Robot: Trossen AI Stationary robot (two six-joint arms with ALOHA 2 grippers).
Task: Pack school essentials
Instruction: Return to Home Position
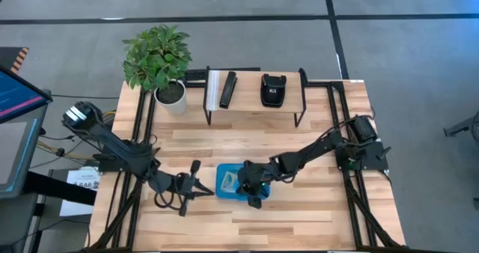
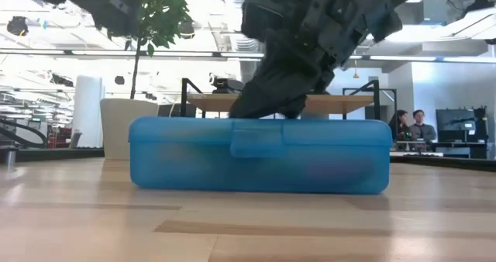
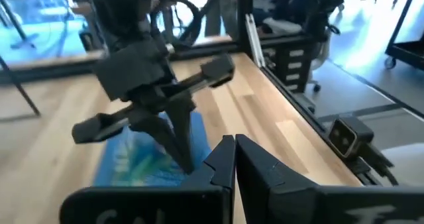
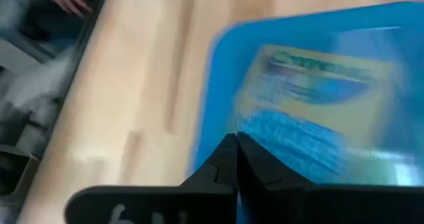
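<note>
The blue box [image 1: 226, 180] lies shut mid-surface [image 1: 299, 223], with the crayon box [image 4: 311, 71] showing through its lid. The right claw [image 1: 254, 199], fingers together, hangs right over it. I'd lift straight up before swinging away, so nothing nudges the lid. The left claw [image 1: 203, 189], also pinched together, waits just beside the box. The plant [image 1: 156, 55] and shelf [image 1: 254, 107] stand side by side.

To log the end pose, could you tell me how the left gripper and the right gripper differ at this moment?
The left gripper is beside the blue case, over bare table; the right gripper is above the case's closed lid. The left gripper points roughly sideways toward the case; the right gripper points down at it. Both are shut and hold nothing.
</note>
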